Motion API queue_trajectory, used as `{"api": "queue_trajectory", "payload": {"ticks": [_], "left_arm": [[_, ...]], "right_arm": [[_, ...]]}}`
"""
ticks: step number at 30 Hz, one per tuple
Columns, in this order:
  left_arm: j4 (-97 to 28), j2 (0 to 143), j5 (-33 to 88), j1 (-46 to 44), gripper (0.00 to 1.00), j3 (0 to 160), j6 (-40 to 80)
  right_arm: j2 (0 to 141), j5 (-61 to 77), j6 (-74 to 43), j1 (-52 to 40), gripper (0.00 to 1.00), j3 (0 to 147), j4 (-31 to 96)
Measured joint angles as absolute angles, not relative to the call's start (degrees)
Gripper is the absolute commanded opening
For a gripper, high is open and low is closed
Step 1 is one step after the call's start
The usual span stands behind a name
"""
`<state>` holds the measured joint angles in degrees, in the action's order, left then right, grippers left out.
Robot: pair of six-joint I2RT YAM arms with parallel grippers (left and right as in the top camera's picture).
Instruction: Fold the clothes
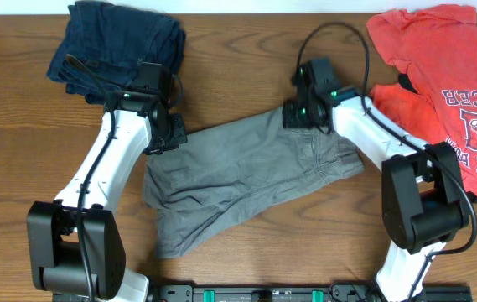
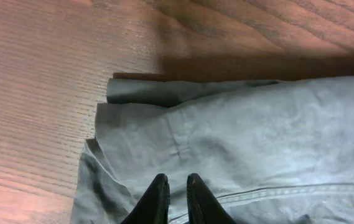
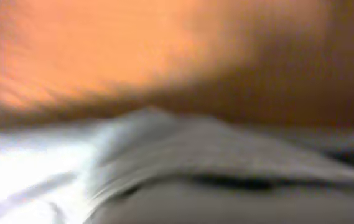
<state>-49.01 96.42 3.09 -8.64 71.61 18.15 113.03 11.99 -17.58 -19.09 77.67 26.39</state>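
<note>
The shorts (image 1: 246,168) lie spread out and wrinkly in the middle of the brown worktop (image 1: 246,67). A dark blue garment (image 1: 116,42) sits bunched up at the far left corner, a little apart from the shorts. A red T-shirt (image 1: 448,75) with white letters lies at the far right, close to the right arm. The left hand (image 1: 171,134) is at the left edge of the shorts. Its fingers (image 2: 155,196) are almost together and their tips are raised above the grey cloth. The right hand (image 1: 295,113) is closed tight at the top edge of the shorts. Its own view is blurry, so I cannot tell if it holds cloth.
</note>
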Motion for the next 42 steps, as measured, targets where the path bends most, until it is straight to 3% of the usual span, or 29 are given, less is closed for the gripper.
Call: {"api": "queue_trajectory", "payload": {"ticks": [7, 14, 17, 20, 25, 30, 42], "left_arm": [[-48.3, 96.4, 3.1, -8.6, 0.14, 71.6, 18.2], [-49.6, 96.4, 3.3, -8.6, 0.13, 71.6, 17.9], [-51.2, 96.2, 4.6, -8.6, 0.13, 71.6, 17.0], [-54.2, 95.2, 5.9, -8.7, 0.17, 71.6, 16.0], [-58.6, 93.8, 6.9, -9.3, 0.24, 71.5, 15.5], [-56.7, 93.8, 7.2, -11.0, 0.25, 67.1, 16.5], [-42.5, 93.8, 4.0, -11.0, 0.29, 55.0, 22.0]], "right_arm": [[113.4, 9.6, -18.9, -19.1, 0.01, 79.6, 15.2], [115.5, 8.8, -19.1, -18.5, 0.02, 79.7, 16.7], [115.4, 9.3, -19.4, -17.7, 0.08, 79.7, 17.1], [115.4, 10.0, -19.7, -17.0, 0.28, 79.7, 17.9], [114.3, 11.2, -19.6, -16.7, 0.47, 79.7, 19.1], [113.1, 12.0, -19.5, -16.7, 0.53, 79.7, 20.2], [113.1, 12.1, -18.8, -16.6, 0.56, 79.7, 22.7]]}}
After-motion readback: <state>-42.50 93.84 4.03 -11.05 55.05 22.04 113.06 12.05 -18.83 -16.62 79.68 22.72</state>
